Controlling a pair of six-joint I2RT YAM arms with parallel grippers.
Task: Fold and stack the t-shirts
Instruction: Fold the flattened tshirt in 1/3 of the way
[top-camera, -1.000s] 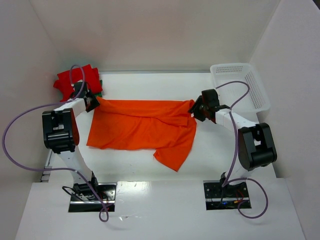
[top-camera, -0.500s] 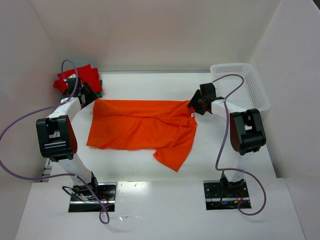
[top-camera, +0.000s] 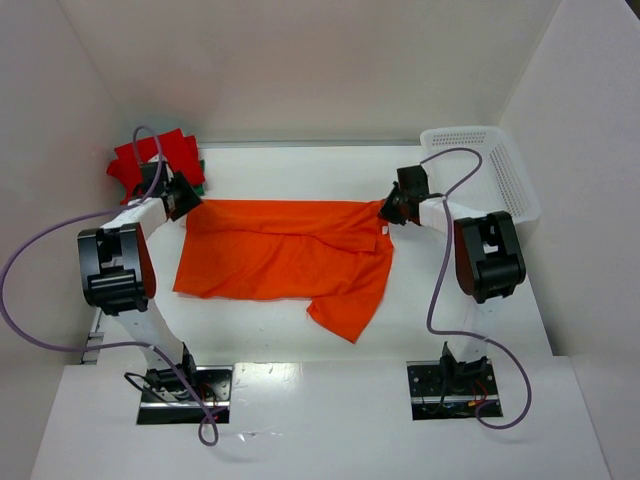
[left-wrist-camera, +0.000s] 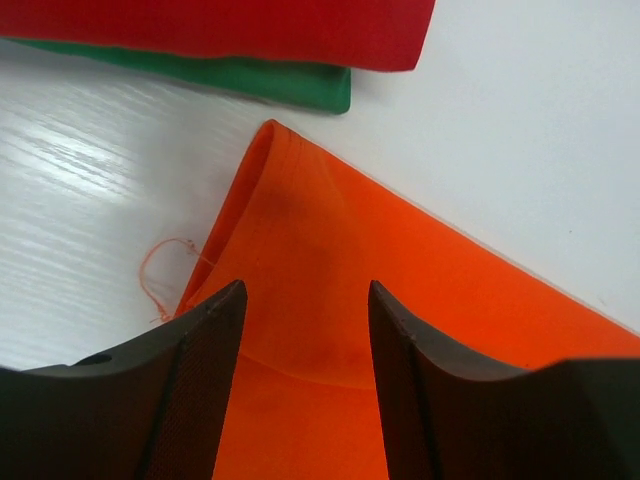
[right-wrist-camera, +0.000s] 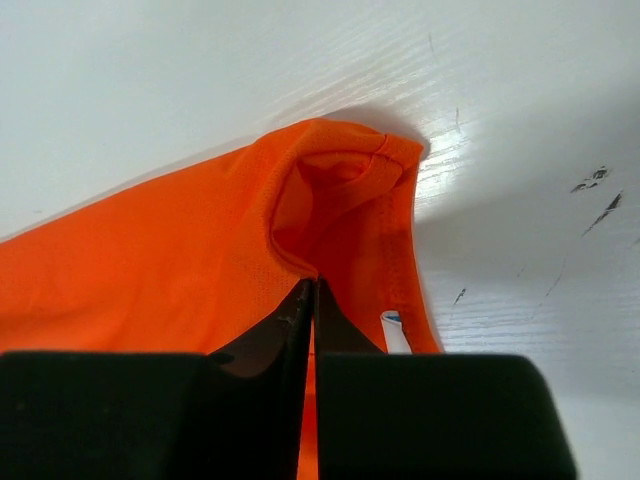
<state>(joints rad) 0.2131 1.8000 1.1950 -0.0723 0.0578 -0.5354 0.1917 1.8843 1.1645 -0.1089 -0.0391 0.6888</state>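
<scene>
An orange t-shirt (top-camera: 285, 255) lies spread across the middle of the table, a flap hanging toward the front right. My left gripper (top-camera: 186, 200) is at the shirt's far left corner, open; in the left wrist view (left-wrist-camera: 305, 290) the orange fabric (left-wrist-camera: 330, 260) lies between and under the fingers. My right gripper (top-camera: 385, 213) is at the far right corner, shut on a fold of the orange shirt (right-wrist-camera: 250, 250), as the right wrist view (right-wrist-camera: 316, 285) shows. A folded red shirt (top-camera: 150, 160) lies on a green one (left-wrist-camera: 260, 80) at the far left.
A white plastic basket (top-camera: 480, 170) stands at the far right of the table. White walls enclose the table on the left, back and right. A white label tag (right-wrist-camera: 395, 330) shows at the shirt's collar.
Both arms have kept their grippers at the shirt's far corners. The left gripper's fingers now stand apart over the corner. The shirt's far edge lies straighter.
</scene>
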